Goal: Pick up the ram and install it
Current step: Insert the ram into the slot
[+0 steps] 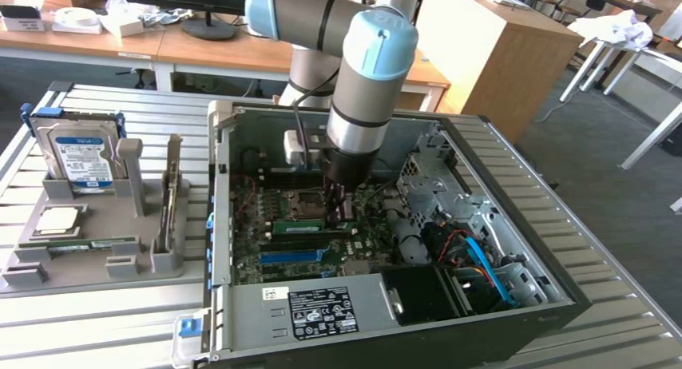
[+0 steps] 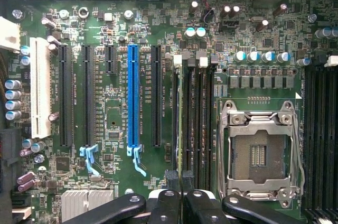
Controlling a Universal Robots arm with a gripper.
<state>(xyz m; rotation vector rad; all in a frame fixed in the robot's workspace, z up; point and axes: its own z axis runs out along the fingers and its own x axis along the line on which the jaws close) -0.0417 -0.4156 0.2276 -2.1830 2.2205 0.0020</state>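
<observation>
A slatted metal table (image 1: 96, 321) in a workroom with desks behind carries an open computer case (image 1: 219, 185). The ram (image 2: 182, 113) stands on edge at the memory slots just beside the empty processor socket (image 2: 261, 150), its long axis running along the socket's side. The claw (image 2: 182, 182) sits directly over the stick, clamped on its thin edge; whether the stick is seated I cannot tell.

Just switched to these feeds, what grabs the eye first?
The blue-capped robot arm reaches down into the open PC case on the slatted table. Up close, the gripper is shut on the ram, edge-on at the memory slots between the bright blue expansion slot and the empty CPU socket.
</observation>
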